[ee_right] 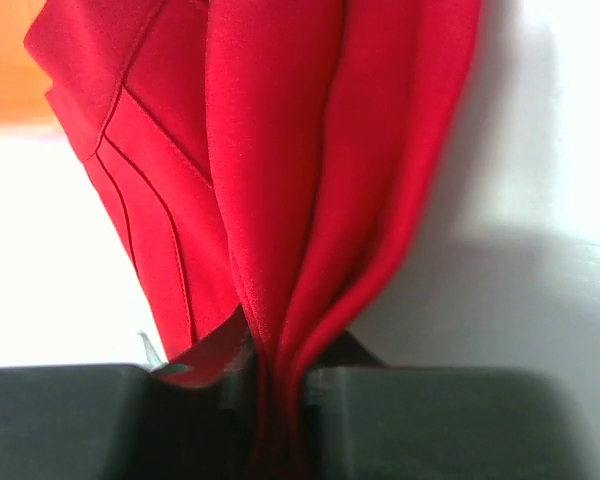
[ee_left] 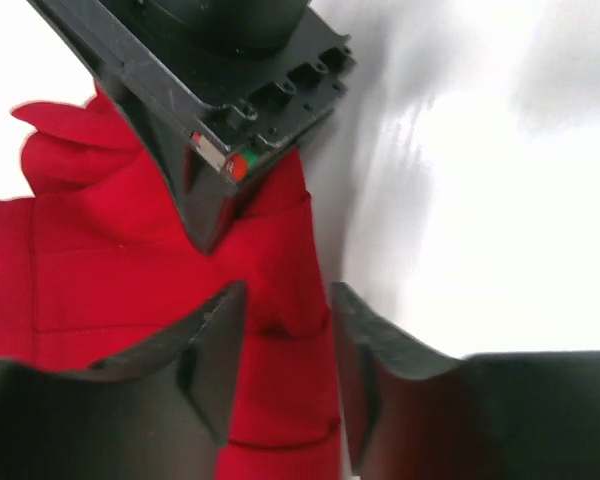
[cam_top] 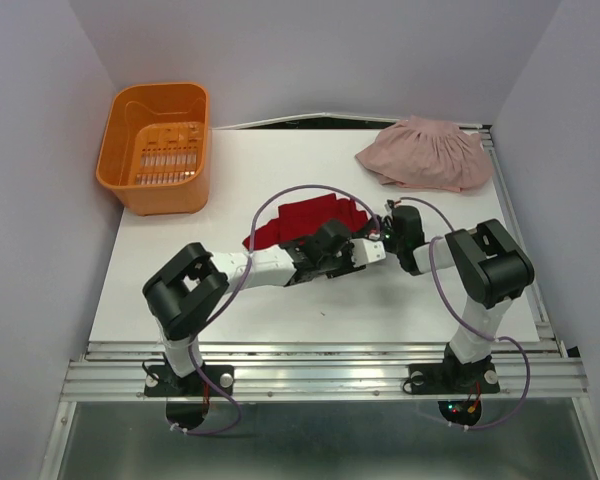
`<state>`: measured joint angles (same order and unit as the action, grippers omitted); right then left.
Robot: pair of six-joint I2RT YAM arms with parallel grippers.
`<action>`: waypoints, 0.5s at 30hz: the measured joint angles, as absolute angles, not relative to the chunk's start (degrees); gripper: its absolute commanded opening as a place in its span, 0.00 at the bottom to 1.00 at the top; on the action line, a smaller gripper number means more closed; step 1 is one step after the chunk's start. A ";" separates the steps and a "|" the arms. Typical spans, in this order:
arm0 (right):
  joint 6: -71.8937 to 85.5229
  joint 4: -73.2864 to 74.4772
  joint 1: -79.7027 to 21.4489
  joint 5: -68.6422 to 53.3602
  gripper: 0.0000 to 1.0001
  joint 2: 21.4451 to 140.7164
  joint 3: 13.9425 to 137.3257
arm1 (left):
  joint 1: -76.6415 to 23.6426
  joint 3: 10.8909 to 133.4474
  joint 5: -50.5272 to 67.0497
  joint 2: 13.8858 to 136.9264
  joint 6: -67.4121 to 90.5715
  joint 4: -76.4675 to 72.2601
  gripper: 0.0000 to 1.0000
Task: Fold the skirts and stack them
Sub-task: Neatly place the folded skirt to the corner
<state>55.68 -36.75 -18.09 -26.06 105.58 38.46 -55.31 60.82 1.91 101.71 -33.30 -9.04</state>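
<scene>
The deep red skirt (cam_top: pixel 310 222) lies bunched at the table's centre. My right gripper (cam_top: pixel 385 228) is at its right edge. In the right wrist view it (ee_right: pixel 278 370) is shut on gathered folds of the red skirt (ee_right: pixel 270 180). My left gripper (cam_top: pixel 372 248) is right beside it. In the left wrist view it (ee_left: pixel 287 292) is open, its fingers (ee_left: pixel 215 340) straddling the right edge of the red skirt (ee_left: pixel 130 270), with the right gripper's body (ee_left: pixel 230 90) just ahead. The pale pink skirt (cam_top: pixel 425 152) lies crumpled at the back right.
An orange plastic basket (cam_top: pixel 158 148) stands at the back left corner. The white table (cam_top: pixel 280 310) has a metal rail along its near edge. Grey walls close in on the left, back and right.
</scene>
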 measured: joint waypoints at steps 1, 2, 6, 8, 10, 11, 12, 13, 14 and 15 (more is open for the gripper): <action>54.72 -36.32 -18.09 -26.00 0.01 105.58 38.81 | -54.96 60.93 2.90 101.01 -32.71 -7.97 0.59; 53.01 -35.70 -18.09 -25.91 0.01 105.58 39.62 | -54.24 61.21 4.34 99.70 -31.94 -5.65 0.62; 45.89 -31.53 -18.09 -25.87 0.01 105.56 44.69 | -47.86 63.31 9.02 92.01 -29.06 1.74 0.67; 40.07 -26.24 -18.09 -25.87 0.01 105.84 50.11 | -43.33 65.08 10.52 86.26 -27.97 4.36 0.69; 35.81 -23.11 -18.09 -25.71 0.01 106.50 54.96 | -40.01 66.06 10.57 81.84 -27.38 5.50 0.72; 34.39 -22.13 -18.09 -25.61 0.01 106.76 56.93 | -38.94 66.24 10.52 79.66 -27.11 5.87 0.73; 30.83 -19.51 -18.09 -25.21 0.01 107.42 60.62 | -38.04 66.26 10.85 77.43 -26.81 6.26 0.73; 29.02 -18.39 -18.11 -24.99 0.01 107.77 62.22 | -37.60 66.24 11.03 75.88 -26.61 6.81 0.74; 26.61 -16.82 -18.13 -24.53 0.01 108.18 64.82 | -37.21 66.11 11.16 74.65 -26.37 7.16 0.78; 23.94 -15.73 -18.15 -23.90 0.01 108.51 66.43 | -36.97 65.84 11.25 73.78 -26.00 7.38 0.79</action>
